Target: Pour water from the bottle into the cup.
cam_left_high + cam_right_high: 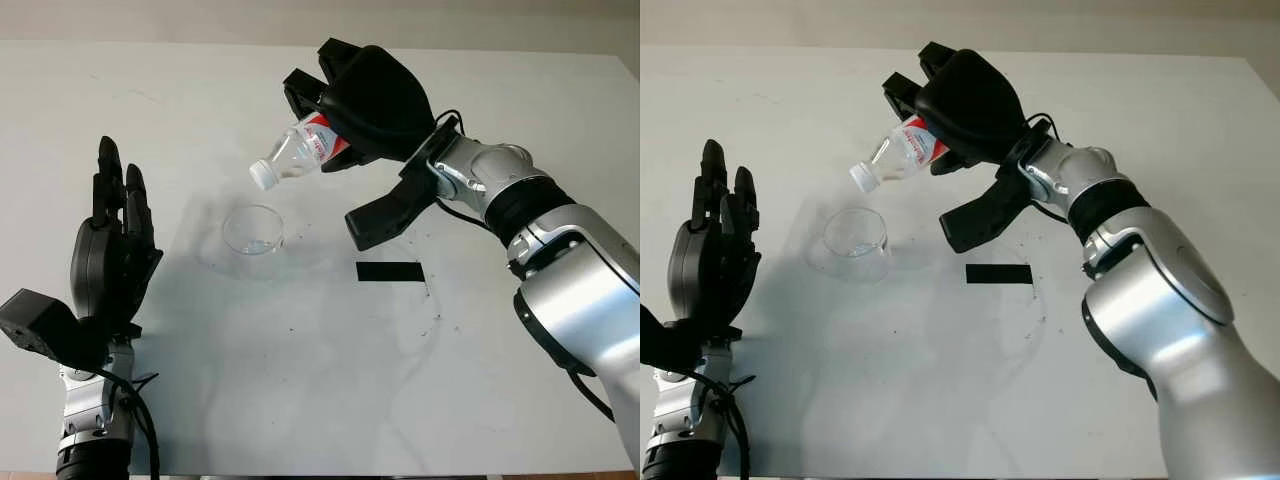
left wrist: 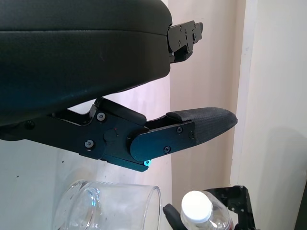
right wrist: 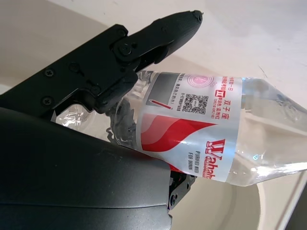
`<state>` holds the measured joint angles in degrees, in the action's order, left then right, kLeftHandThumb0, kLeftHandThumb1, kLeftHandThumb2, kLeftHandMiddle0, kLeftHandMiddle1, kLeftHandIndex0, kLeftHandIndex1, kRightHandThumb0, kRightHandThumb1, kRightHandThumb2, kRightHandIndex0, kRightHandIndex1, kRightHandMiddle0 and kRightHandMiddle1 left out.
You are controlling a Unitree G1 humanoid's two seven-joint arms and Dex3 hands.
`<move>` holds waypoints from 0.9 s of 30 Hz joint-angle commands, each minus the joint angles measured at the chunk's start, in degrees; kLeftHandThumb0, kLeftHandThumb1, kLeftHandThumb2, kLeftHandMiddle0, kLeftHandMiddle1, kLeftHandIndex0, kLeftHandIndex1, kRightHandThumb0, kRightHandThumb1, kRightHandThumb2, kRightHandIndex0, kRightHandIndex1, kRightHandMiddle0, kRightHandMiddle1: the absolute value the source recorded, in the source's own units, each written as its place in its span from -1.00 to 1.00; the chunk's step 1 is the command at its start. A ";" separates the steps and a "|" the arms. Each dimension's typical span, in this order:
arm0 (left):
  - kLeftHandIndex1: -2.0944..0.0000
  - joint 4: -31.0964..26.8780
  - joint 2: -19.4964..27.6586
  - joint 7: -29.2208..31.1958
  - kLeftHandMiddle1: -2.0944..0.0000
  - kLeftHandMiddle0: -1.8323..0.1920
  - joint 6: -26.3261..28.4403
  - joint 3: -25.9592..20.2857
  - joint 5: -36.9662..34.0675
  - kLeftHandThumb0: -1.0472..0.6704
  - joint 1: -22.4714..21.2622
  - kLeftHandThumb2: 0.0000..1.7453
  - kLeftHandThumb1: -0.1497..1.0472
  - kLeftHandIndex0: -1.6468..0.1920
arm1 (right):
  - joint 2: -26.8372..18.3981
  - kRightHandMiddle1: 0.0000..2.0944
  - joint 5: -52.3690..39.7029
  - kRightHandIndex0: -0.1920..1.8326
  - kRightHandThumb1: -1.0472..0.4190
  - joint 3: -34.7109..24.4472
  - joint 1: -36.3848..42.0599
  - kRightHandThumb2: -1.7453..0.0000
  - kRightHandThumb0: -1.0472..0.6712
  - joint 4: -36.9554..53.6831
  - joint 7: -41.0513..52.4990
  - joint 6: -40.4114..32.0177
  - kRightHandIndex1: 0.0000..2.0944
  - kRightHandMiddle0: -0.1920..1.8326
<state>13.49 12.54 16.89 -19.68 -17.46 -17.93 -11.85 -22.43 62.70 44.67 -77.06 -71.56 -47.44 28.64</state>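
Right hand (image 1: pixel 365 100) fingers clamp one tilted bottle (image 1: pixel 296 152) above one cup (image 1: pixel 253 229); left hand (image 1: pixel 105 265) open.

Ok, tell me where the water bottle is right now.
The water bottle is in the right hand, tilted cap-down above the table, its white cap just over the clear cup.

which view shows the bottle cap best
The left eye view: the white cap on the tilted bottle, held by the right hand, sits above the cup. The right eye view matches; the left wrist view shows it at the edge.
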 commanded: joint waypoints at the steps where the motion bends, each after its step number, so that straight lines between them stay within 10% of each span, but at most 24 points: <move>1: 1.00 1.42 -1.13 0.22 1.00 1.00 -0.77 0.31 -0.12 -0.60 1.04 -0.27 1.00 1.00 | -0.57 1.00 -0.15 0.38 -1.00 -0.02 -2.73 0.71 -0.31 0.06 -1.01 0.46 1.00 0.07; 17: 1.00 1.76 -0.61 -0.15 1.00 1.00 -0.58 0.21 0.41 -0.60 0.39 -0.26 1.00 1.00 | -0.28 1.00 1.06 0.35 -1.00 2.42 -3.24 0.71 -0.32 -0.43 -6.17 1.75 1.00 0.01; 27: 1.00 1.92 -0.33 0.40 1.00 1.00 -0.59 -0.02 0.07 -0.60 0.43 -0.25 1.00 1.00 | 0.42 1.00 -10.39 0.42 -1.00 -5.69 2.74 0.76 -0.26 -0.26 -2.79 8.86 1.00 0.16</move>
<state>14.19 12.63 17.12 -19.87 -17.45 -17.69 -12.51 -22.13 53.63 40.23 -75.97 -72.24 -50.46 36.70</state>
